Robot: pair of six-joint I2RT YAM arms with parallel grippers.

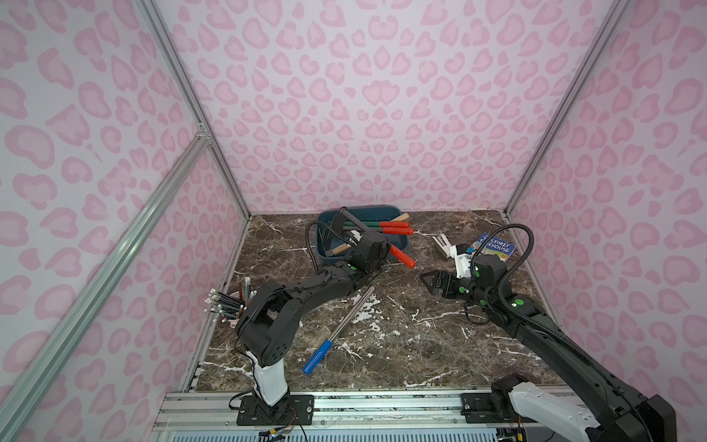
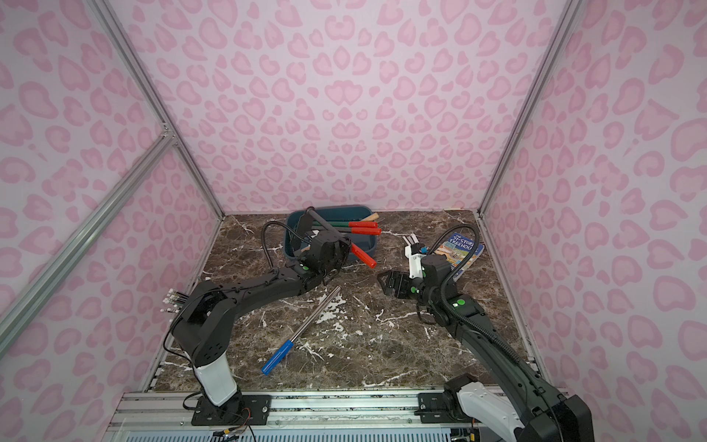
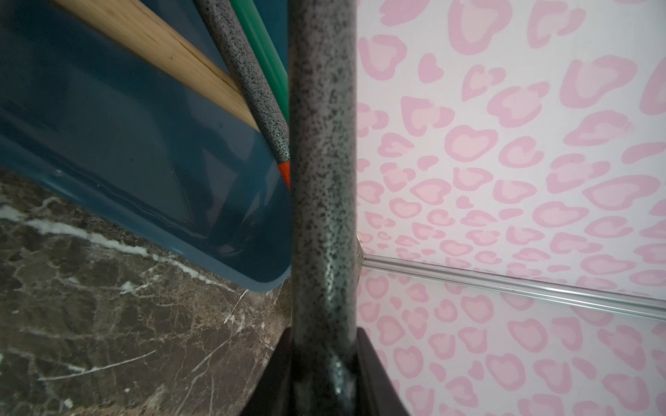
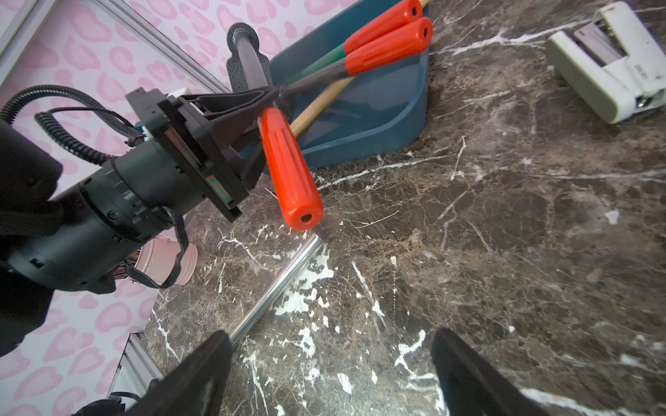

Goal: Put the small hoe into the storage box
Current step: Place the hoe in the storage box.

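The small hoe point(image 4: 289, 167) is gripped by its speckled grey shaft in the left gripper point(image 4: 268, 94), whose fingers are clamped tight on it. It is held tilted across the storage box point(image 1: 401, 245). Its blade end is raised over the box's interior, and its red handle juts out past the box's near rim, clear of the marble table point(image 1: 401, 344). Whether the blade touches anything in the box cannot be told. Inside the box, two other red-handled tools point(image 1: 396, 228) and a wooden handle point(image 4: 324, 101) are seen lying, with the red grips poking out over the box's rim. Just off the box's near side, a chrome tube with a blue grip point(image 1: 344, 325) is laid slantwise on the table. Also on the near side of the box, and apart from it, the right gripper point(image 4: 331, 335) is held above the table with its jaws spread wide and nothing between them. A white stapler point(image 4: 612, 61) is found beside the box, and a book point(image 1: 495, 247) lies farther from the box than the stapler. Well apart from the box, a pink pencil cup point(image 1: 237, 312) stands full of pencils.
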